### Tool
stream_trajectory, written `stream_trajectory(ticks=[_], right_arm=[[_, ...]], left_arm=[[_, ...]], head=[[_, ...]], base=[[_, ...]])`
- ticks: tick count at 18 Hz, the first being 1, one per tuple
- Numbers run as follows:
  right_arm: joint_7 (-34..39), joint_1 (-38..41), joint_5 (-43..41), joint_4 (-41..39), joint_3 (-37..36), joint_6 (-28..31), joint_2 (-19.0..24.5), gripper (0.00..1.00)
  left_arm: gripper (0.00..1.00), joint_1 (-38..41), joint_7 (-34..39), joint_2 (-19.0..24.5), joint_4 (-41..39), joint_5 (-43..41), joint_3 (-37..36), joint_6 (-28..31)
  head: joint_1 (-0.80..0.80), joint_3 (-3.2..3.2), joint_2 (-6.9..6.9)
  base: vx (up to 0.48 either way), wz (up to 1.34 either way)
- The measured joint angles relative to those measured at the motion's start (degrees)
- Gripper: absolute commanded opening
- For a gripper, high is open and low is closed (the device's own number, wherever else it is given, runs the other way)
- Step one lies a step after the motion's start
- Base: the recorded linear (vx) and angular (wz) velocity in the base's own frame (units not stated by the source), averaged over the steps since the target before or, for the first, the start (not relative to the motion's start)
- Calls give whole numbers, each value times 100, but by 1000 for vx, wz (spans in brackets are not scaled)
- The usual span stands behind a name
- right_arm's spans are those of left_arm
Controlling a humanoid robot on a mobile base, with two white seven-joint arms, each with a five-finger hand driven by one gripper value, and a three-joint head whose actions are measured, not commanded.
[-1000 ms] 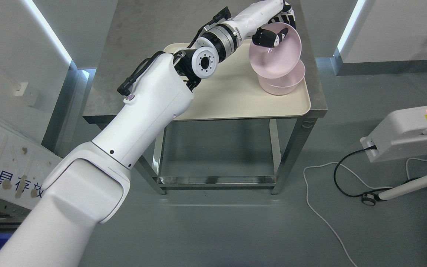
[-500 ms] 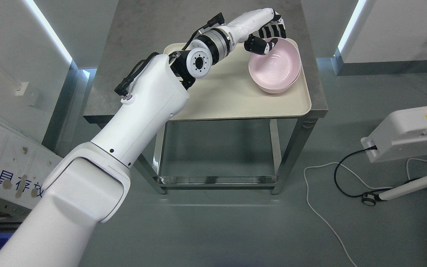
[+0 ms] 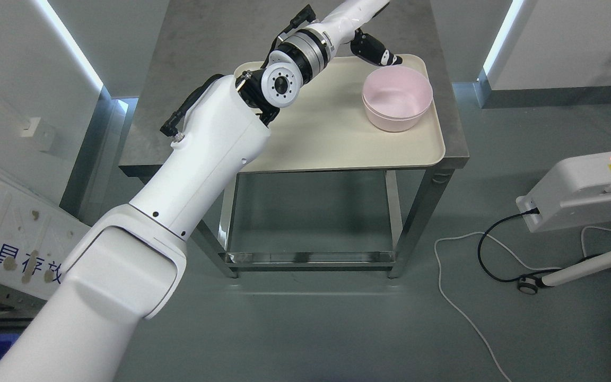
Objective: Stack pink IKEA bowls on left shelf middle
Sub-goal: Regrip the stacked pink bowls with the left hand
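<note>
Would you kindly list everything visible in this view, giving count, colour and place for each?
Pink bowls: two, nested upright, far right of the tray.
Tray: one, cream, on the table top.
Table: one, grey metal with steel legs, centre.
White device: one, with a yellow warning label and a red light, right edge.
Cables: one white, one black, on the floor at the right.
Floor: grey-green.
White panel with blue characters: one, lower left.
Left arm: white, reaching from lower left over the tray.
Left robot hand: black and white, just above the bowls' far rim, holding nothing.
</note>
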Motion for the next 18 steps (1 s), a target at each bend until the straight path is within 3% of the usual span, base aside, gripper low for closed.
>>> stream_trajectory(ticks=[3,7,18], right_arm=[[0,0,0,0,0,0,0,100],[0,0,0,0,0,0,0,100],[0,0,0,0,0,0,0,100]], left_arm=[[100,240,-899,-2,-395,528,79,-41],[98,757,-1923,-2,-818,125,97,103],[74,1275,-2163,-4,-1365,-1816,479,711]], head=[[0,0,0],[0,0,0],[0,0,0]], base=[[0,0],[0,0],[0,0]])
